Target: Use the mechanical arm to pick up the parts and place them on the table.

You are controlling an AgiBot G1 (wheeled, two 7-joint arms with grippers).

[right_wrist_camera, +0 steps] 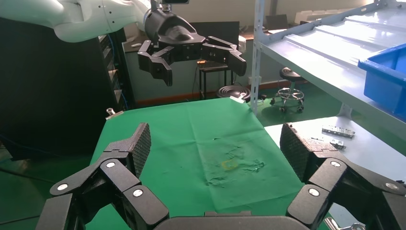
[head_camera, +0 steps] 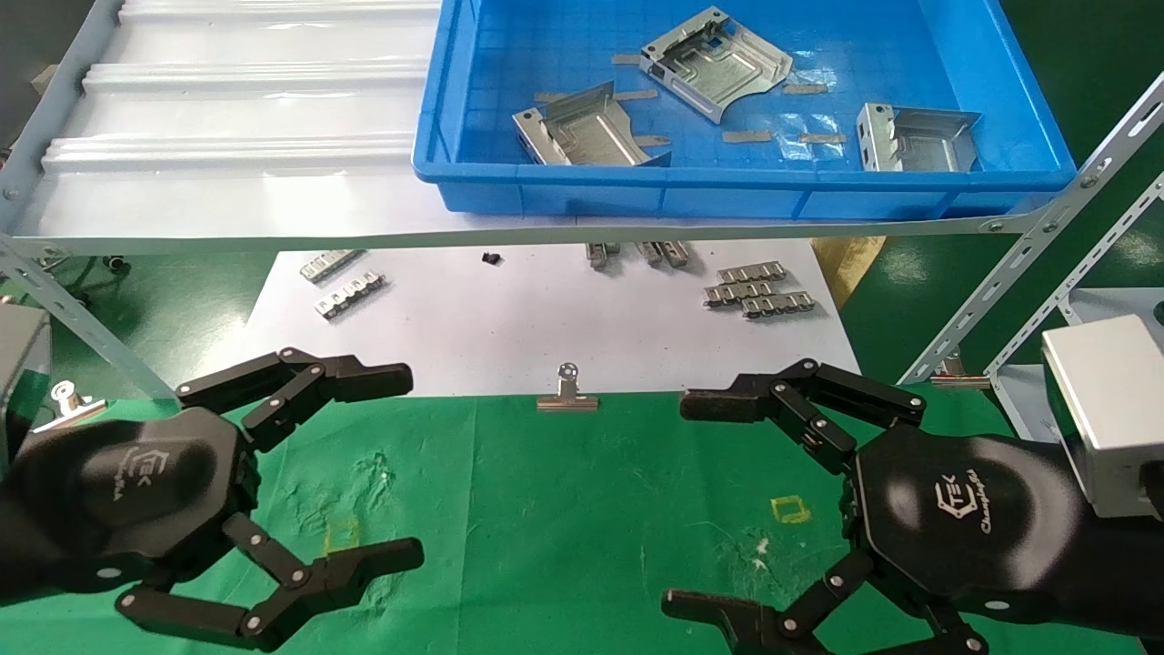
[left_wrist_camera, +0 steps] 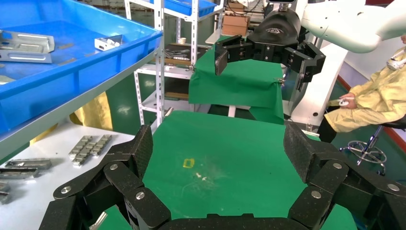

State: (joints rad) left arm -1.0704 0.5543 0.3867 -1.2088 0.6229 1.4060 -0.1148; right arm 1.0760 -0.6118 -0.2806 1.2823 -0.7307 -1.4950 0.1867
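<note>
Hovering spread and unladen over the table (head_camera: 546, 509): left gripper (head_camera: 386, 468), right gripper (head_camera: 696, 500)

Right gripper (right_wrist_camera: 215, 158) spread wide above the table (right_wrist_camera: 206, 129), left gripper (right_wrist_camera: 191, 52) opposite.

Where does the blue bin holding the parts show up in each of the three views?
Head view: blue bin at top, on the shelf.
Left wrist view: blue bin in the upper-left corner.
Right wrist view: only a corner of it at the right edge.
Shared landmark: green table.
</note>
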